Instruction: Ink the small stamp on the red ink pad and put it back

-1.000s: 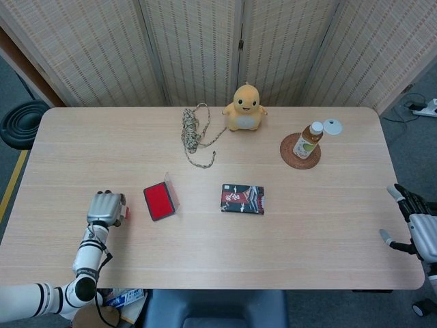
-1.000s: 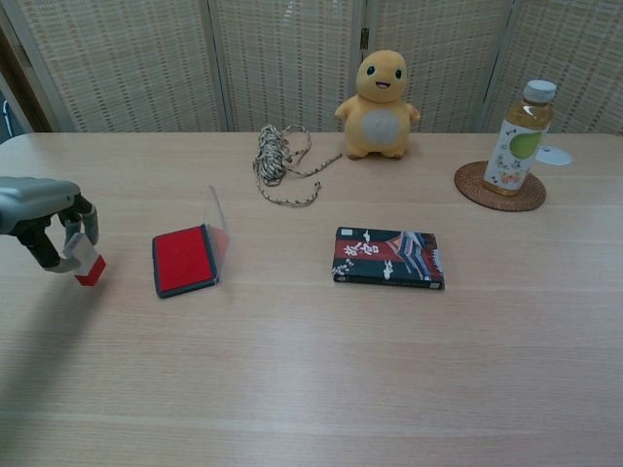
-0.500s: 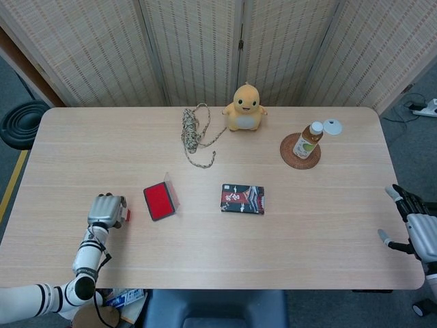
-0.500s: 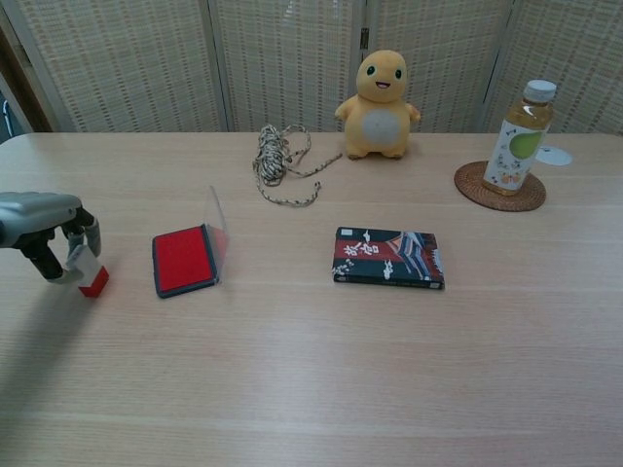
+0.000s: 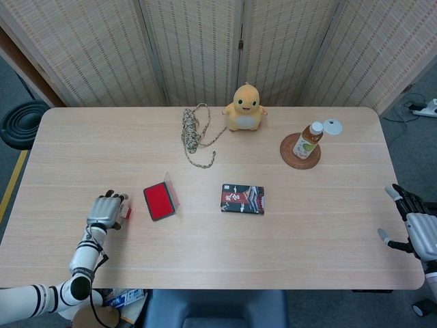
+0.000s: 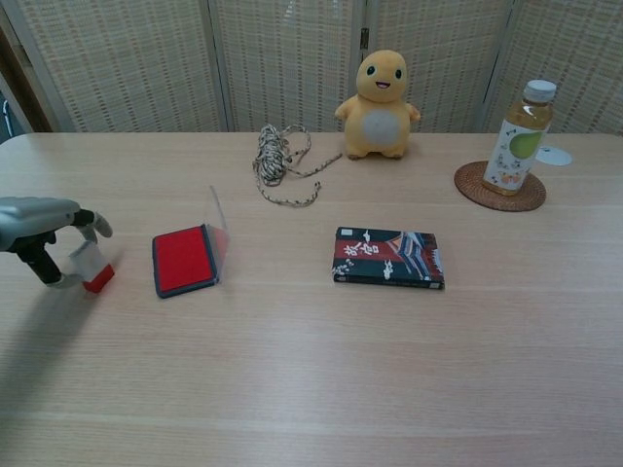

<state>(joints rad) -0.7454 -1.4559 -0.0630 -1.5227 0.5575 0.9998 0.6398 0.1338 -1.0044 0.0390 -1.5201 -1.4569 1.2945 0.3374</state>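
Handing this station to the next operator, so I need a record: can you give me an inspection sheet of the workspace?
Surface: wooden table, no spills seen.
Job's things: small stamp left of the open red ink pad, apart from it.
Clutter: card box, rope, plush toy, bottle on a coaster.
Hands: left hand at the stamp, fingers spread; right hand open off the table's edge.
Cables: power strip on the floor.
Surroundings: woven screen behind.
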